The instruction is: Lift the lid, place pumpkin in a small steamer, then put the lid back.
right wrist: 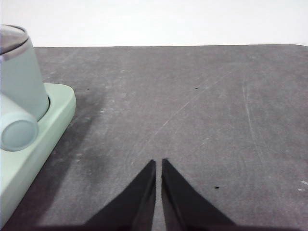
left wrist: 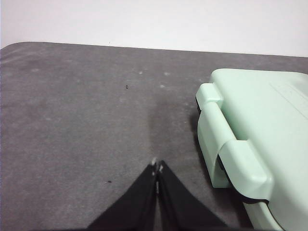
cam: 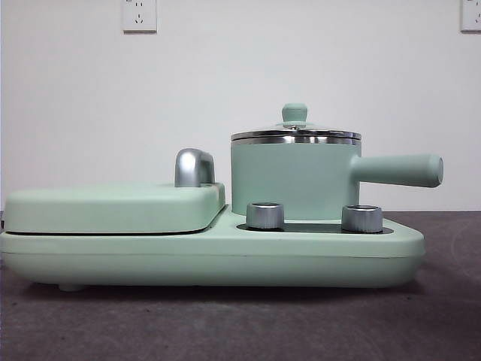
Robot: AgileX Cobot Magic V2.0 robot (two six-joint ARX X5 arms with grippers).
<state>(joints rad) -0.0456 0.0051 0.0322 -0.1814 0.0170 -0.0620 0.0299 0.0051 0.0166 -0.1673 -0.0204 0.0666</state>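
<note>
Altogether one small steamer [cam: 293, 180] on the mint base [cam: 210, 256], one lid [cam: 295, 128] closed on it, contents hidden, two silver knobs [cam: 265, 215] in front, one griddle cover [cam: 113, 207] beside, no pumpkin visible, left gripper [left wrist: 157, 167] and right gripper [right wrist: 159, 162] both closed, empty, over grey table [right wrist: 202, 106].

One small steamer [cam: 293, 180], mint-green, with one long side handle [cam: 398, 170] pointing right. One lid [cam: 295, 134] on it, carrying one mint-green knob [cam: 294, 113]. One wide flat base [cam: 210, 259] under everything. One flat griddle cover [cam: 113, 208] on the left half of the base, with one chrome handle [cam: 194, 167]. Two silver knobs [cam: 265, 215] on the near right of the base (the second [cam: 361, 218] sits right of the first). Two wall sockets [cam: 140, 14] on the far wall, the right one [cam: 471, 14] cut by the frame edge. Two grippers, one per wrist view: left gripper [left wrist: 157, 167], right gripper [right wrist: 159, 162], two black jaws each. One grey table [cam: 225, 323].
</note>
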